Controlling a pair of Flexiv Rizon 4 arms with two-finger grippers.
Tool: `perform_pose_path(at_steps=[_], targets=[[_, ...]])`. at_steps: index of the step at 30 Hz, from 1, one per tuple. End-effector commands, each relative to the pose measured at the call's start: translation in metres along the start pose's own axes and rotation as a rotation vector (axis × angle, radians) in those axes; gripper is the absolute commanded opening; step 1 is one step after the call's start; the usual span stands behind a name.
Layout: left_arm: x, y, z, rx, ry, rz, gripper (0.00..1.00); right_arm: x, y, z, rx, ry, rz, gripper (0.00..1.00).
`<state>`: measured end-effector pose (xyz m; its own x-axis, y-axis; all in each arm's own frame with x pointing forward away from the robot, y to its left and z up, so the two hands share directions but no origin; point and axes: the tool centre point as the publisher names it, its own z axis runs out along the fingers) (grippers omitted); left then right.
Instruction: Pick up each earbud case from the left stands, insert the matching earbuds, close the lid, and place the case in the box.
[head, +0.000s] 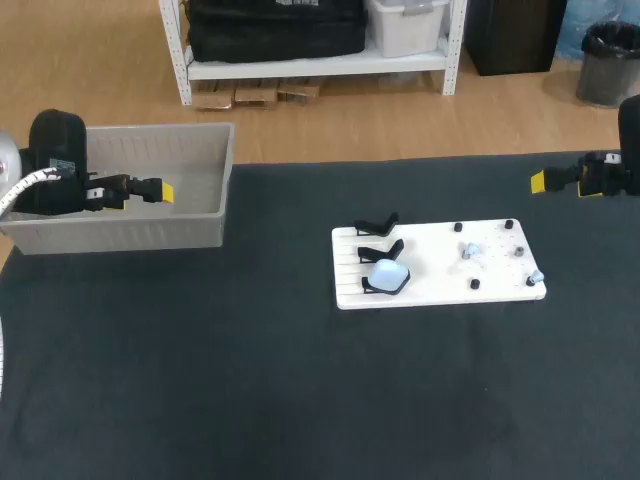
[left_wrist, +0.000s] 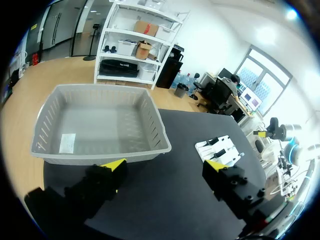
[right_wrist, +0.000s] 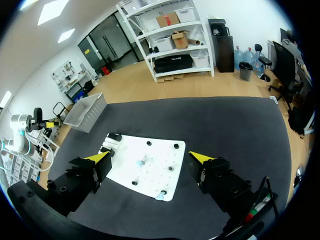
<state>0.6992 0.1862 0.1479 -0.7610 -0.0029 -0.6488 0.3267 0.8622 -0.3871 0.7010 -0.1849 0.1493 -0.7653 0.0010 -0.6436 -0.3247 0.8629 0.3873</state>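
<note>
Pale-blue rounded earbud case (head: 388, 276) is seen well apart from wide-spread left gripper (left_wrist: 165, 166) and right gripper (right_wrist: 149, 158); white label (left_wrist: 67, 142) is seen in grey plastic box (head: 120, 232).

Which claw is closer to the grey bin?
Left. The left claw hangs right at the bin; the right claw is far across the table, beyond the white board.

Dark table (head: 250, 380), black mat top. Grey box (head: 120, 232) sits at 10 o'clock, right by far-left edge. White board (head: 440, 270) lies flat around 2 o'clock, well apart from box.
</note>
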Motion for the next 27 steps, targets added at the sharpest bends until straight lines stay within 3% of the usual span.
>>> perform_pose_path(at_steps=[1,20,27], targets=[[-0.001,-0.001,0.0,-0.005,0.006,-0.001,1.0,0.0,0.0,0.0,0.002,0.001,0.0,1.0],[-0.001,-0.001,0.0,-0.005,0.006,-0.001,1.0,0.0,0.0,0.0,0.002,0.001,0.0,1.0],[-0.006,-0.024,0.0,0.08,0.009,0.157,1.0,0.0,0.0,0.0,0.002,0.001,0.0,1.0]])
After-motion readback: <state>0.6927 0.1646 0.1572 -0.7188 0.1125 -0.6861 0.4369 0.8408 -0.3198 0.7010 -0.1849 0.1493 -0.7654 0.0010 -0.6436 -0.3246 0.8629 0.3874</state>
